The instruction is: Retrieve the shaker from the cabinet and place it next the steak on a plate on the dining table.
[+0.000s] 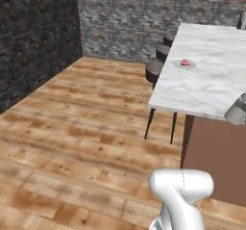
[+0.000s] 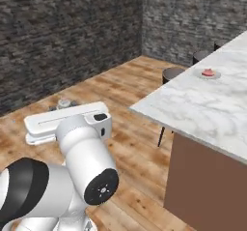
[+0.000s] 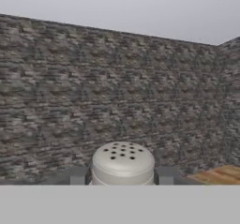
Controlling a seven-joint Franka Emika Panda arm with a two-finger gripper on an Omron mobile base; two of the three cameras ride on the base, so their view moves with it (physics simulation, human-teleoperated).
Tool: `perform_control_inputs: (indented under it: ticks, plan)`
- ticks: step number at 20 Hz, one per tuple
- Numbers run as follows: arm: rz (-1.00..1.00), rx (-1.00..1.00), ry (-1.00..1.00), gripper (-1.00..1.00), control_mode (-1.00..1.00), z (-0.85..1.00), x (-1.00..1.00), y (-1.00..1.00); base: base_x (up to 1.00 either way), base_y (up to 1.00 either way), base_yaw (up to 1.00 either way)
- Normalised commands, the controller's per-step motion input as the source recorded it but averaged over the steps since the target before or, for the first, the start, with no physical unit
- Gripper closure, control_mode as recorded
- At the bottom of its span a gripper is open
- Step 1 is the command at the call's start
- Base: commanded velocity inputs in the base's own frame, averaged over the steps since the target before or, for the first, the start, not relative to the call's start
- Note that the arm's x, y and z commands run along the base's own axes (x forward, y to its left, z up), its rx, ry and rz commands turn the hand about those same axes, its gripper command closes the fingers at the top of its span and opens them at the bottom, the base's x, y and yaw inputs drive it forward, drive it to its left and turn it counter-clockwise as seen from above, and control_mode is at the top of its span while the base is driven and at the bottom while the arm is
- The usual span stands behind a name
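The shaker (image 3: 123, 164) is pinched in the tool (image 3: 123, 175), its perforated rounded top seen between the two dark fingertips (image 3: 78, 175) in the hand view; in the right base view its pale top (image 2: 63, 102) shows just beyond the hand, held out over the wooden floor (image 1: 72, 128). The retrieval from the cabinet is judged complete, and the carrying step is in hand. The plate (image 1: 184, 65) with the steak (image 1: 185, 62) lies well apart on the tabletop (image 1: 202, 89) of the dining island, beside the stools (image 1: 154, 70). Next, the shaker should be brought over the marble, lowered upright onto a bare patch just beside the plate, and only then released.
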Motion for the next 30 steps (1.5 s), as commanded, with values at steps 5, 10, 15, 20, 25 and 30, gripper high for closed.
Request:
perform_control_inputs:
  ticks: [5,10,15,20,25,30]
  plan:
    - [0.0,0.0,0.0,1.0,1.0,0.0,0.0,0.0,0.44,0.58,-0.85]
    - [0.0,0.0,0.0,1.0,1.0,0.0,0.0,0.0,0.08,0.96,-0.6]
    - [0.0,0.0,0.0,1.0,1.0,0.0,0.0,0.0,0.0,1.0,-0.44]
    - [0.0,0.0,0.0,1.0,1.0,0.0,0.0,0.0,0.19,1.0,-0.53]
    - [0.0,0.0,0.0,1.0,1.0,0.0,0.0,0.0,0.63,1.0,-0.62]
    - [0.0,0.0,0.0,1.0,1.0,0.0,0.0,0.0,0.48,1.0,-0.39]
